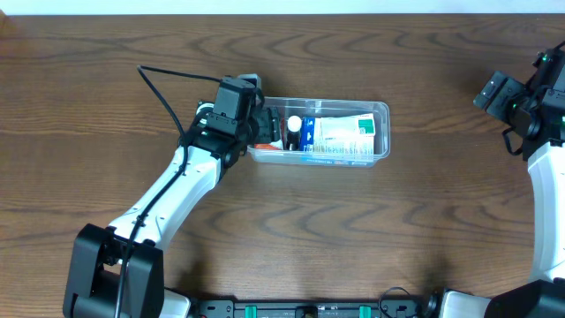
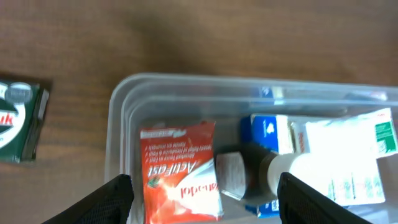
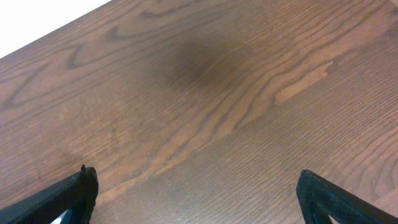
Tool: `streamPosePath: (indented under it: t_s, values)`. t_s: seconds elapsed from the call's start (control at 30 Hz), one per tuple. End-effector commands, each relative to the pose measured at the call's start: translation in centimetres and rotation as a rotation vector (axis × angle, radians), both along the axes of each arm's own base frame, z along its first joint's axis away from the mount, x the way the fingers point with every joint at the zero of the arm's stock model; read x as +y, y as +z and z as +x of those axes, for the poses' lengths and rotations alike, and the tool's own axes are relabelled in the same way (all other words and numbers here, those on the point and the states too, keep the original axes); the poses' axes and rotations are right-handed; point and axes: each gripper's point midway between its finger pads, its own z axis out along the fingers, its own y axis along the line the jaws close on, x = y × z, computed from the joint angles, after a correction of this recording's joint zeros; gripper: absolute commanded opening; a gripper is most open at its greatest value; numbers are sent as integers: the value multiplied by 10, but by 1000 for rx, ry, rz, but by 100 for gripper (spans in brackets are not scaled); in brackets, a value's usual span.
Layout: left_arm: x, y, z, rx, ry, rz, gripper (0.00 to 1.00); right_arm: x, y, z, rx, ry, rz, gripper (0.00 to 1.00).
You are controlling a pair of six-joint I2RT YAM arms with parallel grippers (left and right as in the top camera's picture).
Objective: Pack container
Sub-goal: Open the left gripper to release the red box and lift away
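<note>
From the overhead view, the container [image 1: 383, 132] is seen lying on the wooden table [image 1: 88, 79], a little right of the middle, with its long side going left to right. The left gripper [image 1: 263, 125] is held over its left end. The right gripper [image 1: 494, 91] is seen at the far right, well apart from the container.

More is shown by the left wrist view. The left fingers [image 2: 115, 199] are spread wide, and nothing is pinched between them. Under them a red packet [image 2: 180, 171] is seen lying flat at the end of the container. Just beside it a small dark bottle [image 2: 252, 180] with a white cap is seen, next to a blue and white box [image 2: 270, 132]. A white box [image 2: 348, 155] with green print is packed beside that. A green packet [image 2: 22, 121] is seen on the table outside the container. In the overhead view it is hidden by the arm [image 1: 168, 190].

In the right wrist view only wood is shown between the right fingers [image 3: 68, 199], which are spread wide too.
</note>
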Motion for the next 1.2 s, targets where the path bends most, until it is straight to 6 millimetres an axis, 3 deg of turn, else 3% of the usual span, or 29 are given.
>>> streamPosePath:
  t_s: [0.0, 0.17, 0.37, 0.5, 0.67, 0.87, 1.07, 1.17]
  values:
    - [-3, 25, 9, -65, -1, -18, 75, -3, 2, -1, -7, -18, 5, 99]
    - [12, 64, 10, -165, -26, 13, 75, -3, 2, -1, -7, -18, 5, 99]
    - [73, 83, -9, -152, 10, 117, 76, -3, 2, -1, -7, -18, 5, 99]
    - [109, 89, -22, -157, -9, 218, 98, -3, 2, -1, -7, -18, 5, 99]
    - [116, 98, -31, -184, -80, 236, 98, -3, 2, -1, -7, -18, 5, 99]
    - [116, 91, -36, -149, -83, 235, 98, -3, 2, -1, -7, -18, 5, 99]
    - [118, 89, -34, -143, -75, 237, 98, -3, 2, -1, -7, -18, 5, 99]
    - [127, 97, -27, -142, 1, 195, 98, -3, 2, -1, -7, -18, 5, 99]
